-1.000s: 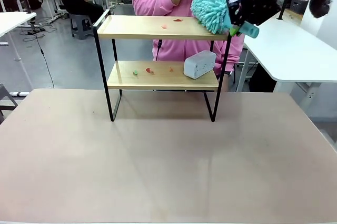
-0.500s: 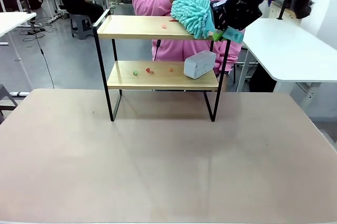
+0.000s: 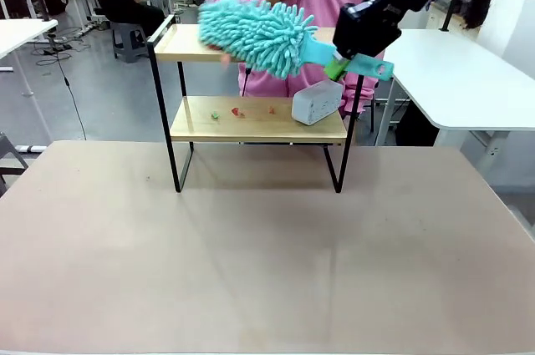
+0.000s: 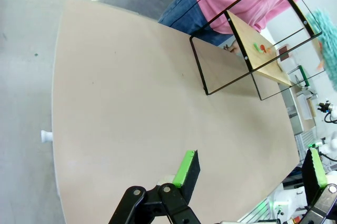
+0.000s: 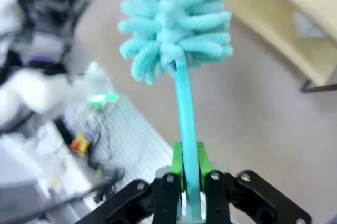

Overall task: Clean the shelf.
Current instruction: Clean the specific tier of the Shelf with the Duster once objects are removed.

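Teal duster (image 3: 251,33) has swept left across shelf (image 3: 188,44).

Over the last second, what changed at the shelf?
The right hand, shut on the duster throughout, swept it from the right end of the shelf leftward in the front view, along the top board. The duster now covers where red bits lay earlier. Unchanged: the shelf itself, the grey block and the crumbs on the lower board.

Shelf (image 3: 185,44) on table (image 3: 251,271); grey block (image 3: 317,102), scraps (image 3: 238,112) on lower board (image 3: 194,126)
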You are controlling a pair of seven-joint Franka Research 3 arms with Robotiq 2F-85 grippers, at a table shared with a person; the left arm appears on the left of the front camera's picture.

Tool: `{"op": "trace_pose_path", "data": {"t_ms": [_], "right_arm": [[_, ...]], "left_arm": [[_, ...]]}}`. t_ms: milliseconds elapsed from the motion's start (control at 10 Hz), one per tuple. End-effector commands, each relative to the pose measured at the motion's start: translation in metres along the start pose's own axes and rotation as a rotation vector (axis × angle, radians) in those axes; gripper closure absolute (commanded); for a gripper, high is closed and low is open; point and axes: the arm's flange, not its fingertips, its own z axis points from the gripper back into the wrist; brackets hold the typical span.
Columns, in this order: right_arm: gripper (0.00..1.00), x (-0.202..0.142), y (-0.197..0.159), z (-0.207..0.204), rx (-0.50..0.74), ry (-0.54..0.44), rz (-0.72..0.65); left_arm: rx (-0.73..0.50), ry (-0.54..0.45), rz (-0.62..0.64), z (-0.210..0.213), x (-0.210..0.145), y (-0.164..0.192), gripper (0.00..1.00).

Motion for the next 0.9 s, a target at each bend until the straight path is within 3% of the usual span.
{"op": "trace_pose_path", "data": {"t_ms": [0, 100, 300, 600, 800], "right_arm": [[0.88, -0.034, -0.003, 0.027, 0.146, 0.252, 0.307], [0.88, -0.048, -0.005, 0.036, 0.249, 0.318, 0.411], [0.88, -0.060, -0.015, 0.048, 0.299, 0.249, 0.370], [0.88, -0.064, -0.027, 0.044, 0.347, 0.222, 0.337], [0.88, -0.083, -0.043, 0.069, 0.445, 0.095, 0.321]], "left_arm": [[-0.014, -0.011, -0.024, -0.001, 0.001, 0.000, 0.00], [-0.014, -0.011, -0.024, -0.001, 0.001, 0.000, 0.00], [-0.014, -0.011, -0.024, -0.001, 0.001, 0.000, 0.00], [-0.014, -0.011, -0.024, -0.001, 0.001, 0.000, 0.00], [-0.014, -0.011, -0.024, -0.001, 0.001, 0.000, 0.00]]}}
